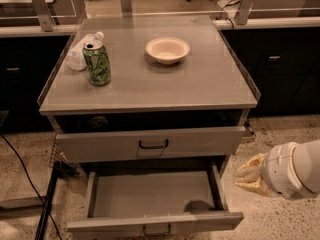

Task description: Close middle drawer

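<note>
Middle drawer (150, 196), pulled well out, with a taller drawer front (150, 145) above it; end effector (248, 176) held just right of the middle drawer, closed. If pushed off-centre from this side, the tray may be skewed and jammed on its runners.

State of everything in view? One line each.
middle drawer: pulled far out, empty
upper drawer: slightly out
can: upright
bowl: upright, empty
bottle: lying on its side behind can
gripper: right of middle drawer, touching nothing
</note>
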